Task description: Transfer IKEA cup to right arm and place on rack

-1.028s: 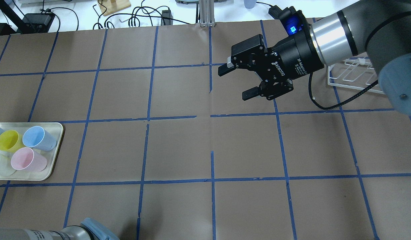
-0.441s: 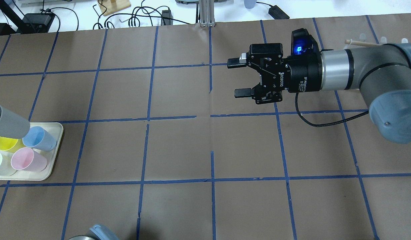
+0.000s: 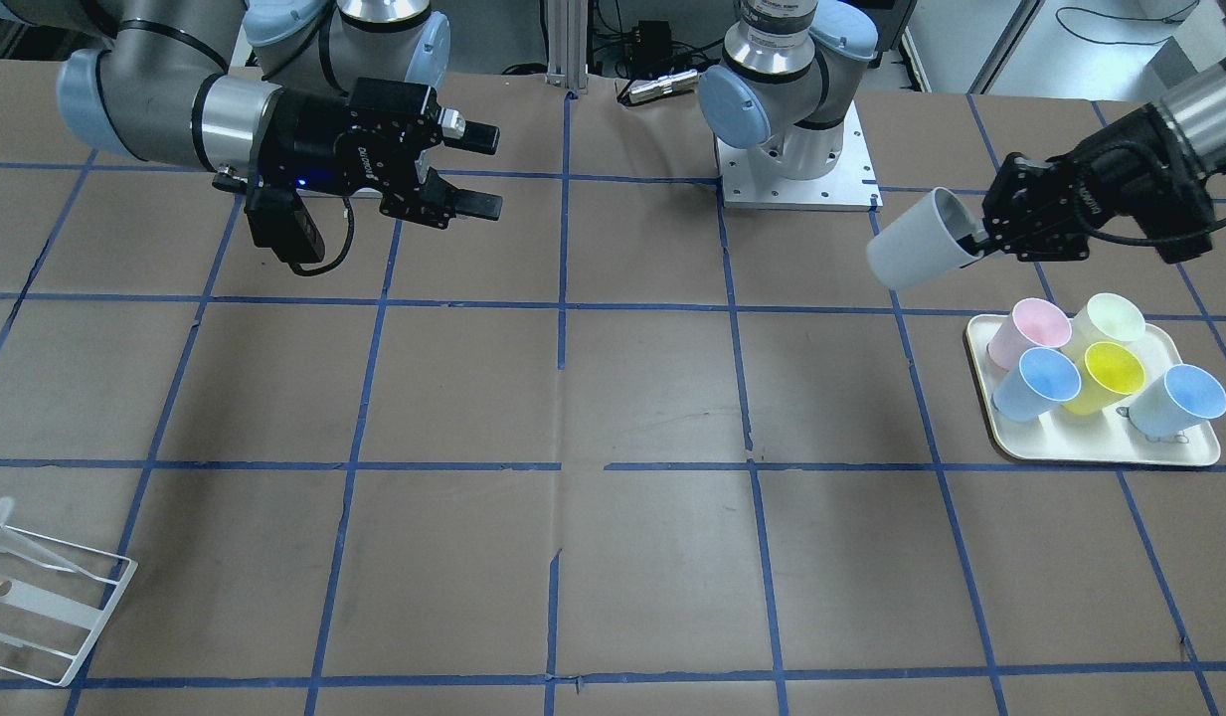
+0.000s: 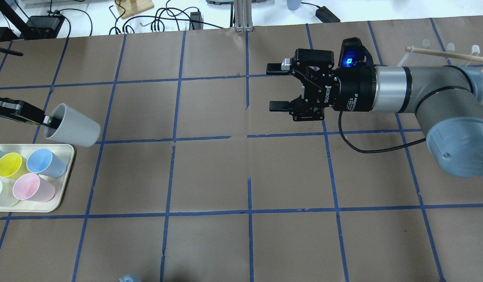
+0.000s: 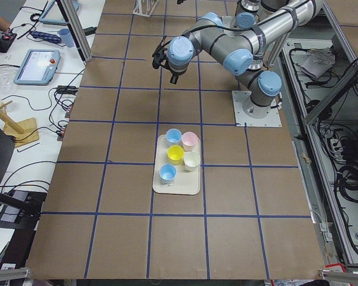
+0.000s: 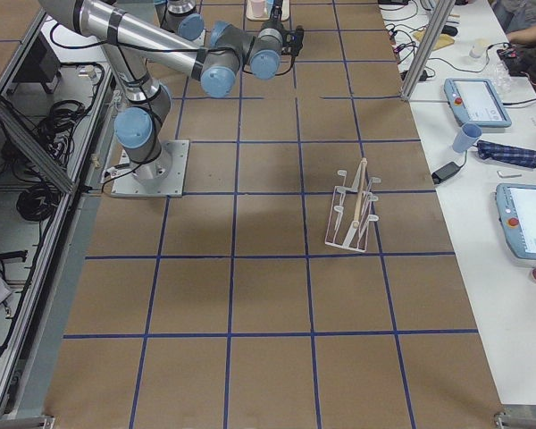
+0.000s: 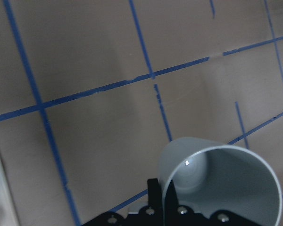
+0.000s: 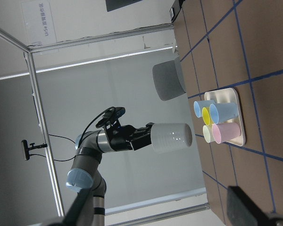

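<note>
Handover step: left gripper pinches IKEA cup by its rim at left; right gripper hovers spread at right. Next, the cup likely must travel between those open fingers.

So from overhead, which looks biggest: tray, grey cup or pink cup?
1. tray, though partly cut off at the edge
2. grey cup
3. pink cup
The grey cup is held up nearer the camera, so the two cups may really match.
</note>
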`<state>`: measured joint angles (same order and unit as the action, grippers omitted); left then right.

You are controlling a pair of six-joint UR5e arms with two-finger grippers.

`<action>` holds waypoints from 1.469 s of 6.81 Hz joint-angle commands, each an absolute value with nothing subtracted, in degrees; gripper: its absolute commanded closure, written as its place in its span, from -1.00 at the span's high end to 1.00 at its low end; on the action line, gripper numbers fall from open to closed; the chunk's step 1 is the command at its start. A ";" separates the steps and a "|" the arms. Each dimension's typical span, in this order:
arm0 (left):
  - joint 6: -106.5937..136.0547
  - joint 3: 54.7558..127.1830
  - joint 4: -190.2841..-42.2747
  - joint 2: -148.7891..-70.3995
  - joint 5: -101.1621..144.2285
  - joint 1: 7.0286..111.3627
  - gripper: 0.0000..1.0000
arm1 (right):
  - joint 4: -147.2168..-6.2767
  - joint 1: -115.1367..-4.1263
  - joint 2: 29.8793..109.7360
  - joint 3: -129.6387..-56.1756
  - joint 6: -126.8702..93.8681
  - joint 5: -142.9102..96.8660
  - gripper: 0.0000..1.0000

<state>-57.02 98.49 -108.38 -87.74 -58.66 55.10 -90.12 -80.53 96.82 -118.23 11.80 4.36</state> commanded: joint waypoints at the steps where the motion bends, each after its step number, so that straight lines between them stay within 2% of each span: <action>1: -54.14 104.90 -110.30 -88.16 -44.72 61.06 -1.00 | -90.17 -81.47 93.98 -118.30 11.78 0.29 1.00; 3: -52.40 111.16 -110.74 -88.15 -30.91 65.72 -1.00 | -90.96 -82.35 92.64 -118.30 12.30 -0.44 1.00; 7: -35.98 111.88 -110.04 -87.54 -10.77 79.61 -1.00 | -94.13 -82.53 90.62 -119.53 16.96 -0.26 1.00; 10: -35.95 111.80 -109.60 -88.41 -10.28 80.95 -1.00 | -94.13 -83.31 91.31 -119.36 14.43 -0.61 1.00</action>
